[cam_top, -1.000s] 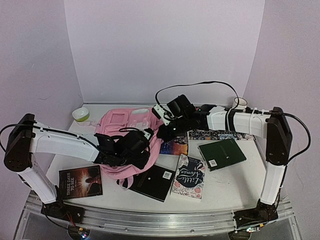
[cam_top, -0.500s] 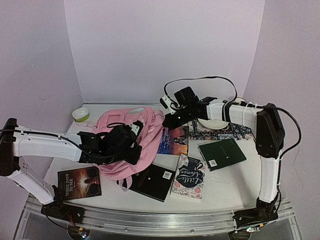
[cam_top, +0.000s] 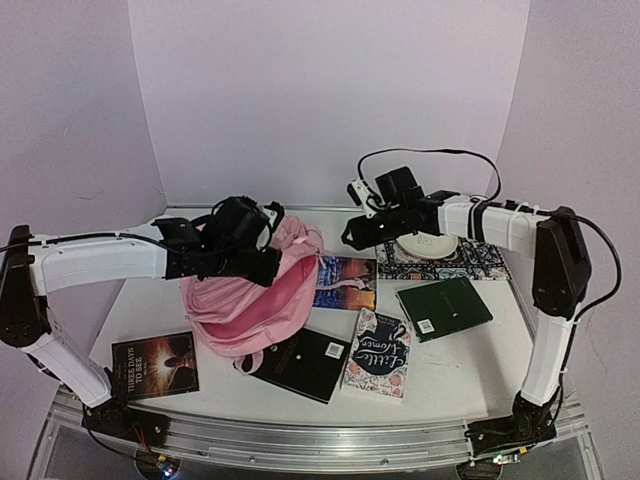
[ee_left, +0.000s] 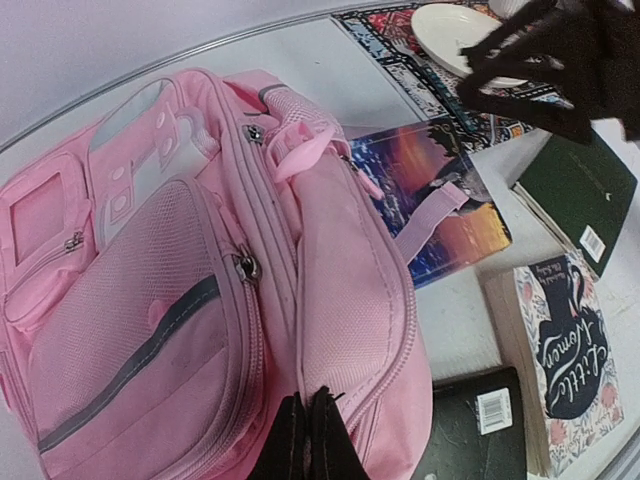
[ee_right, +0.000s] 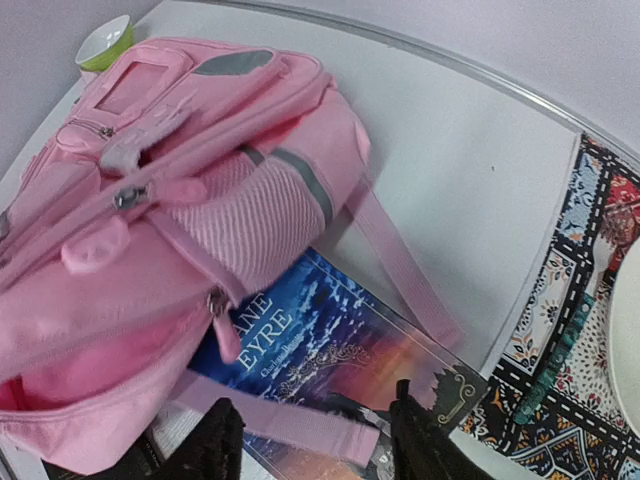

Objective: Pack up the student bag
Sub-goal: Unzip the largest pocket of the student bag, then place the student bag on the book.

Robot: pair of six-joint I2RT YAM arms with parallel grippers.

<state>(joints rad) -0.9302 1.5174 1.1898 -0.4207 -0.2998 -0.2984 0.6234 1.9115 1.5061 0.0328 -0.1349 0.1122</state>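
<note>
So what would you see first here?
The big pink bag sits left of middle on the table, pinched by the left hand. Books lie around it, a blue book partly under its strap, and the right hand hovers open near that.

The student bag [ee_left: 200, 290] runs off the left wrist view's left and bottom edges, and hides one end of the Jane Eyre book [ee_right: 330, 345]. In the right wrist view the frame cuts the white plate [ee_right: 630, 330]. The black book [cam_top: 310, 362] lies partly under the bag
</note>
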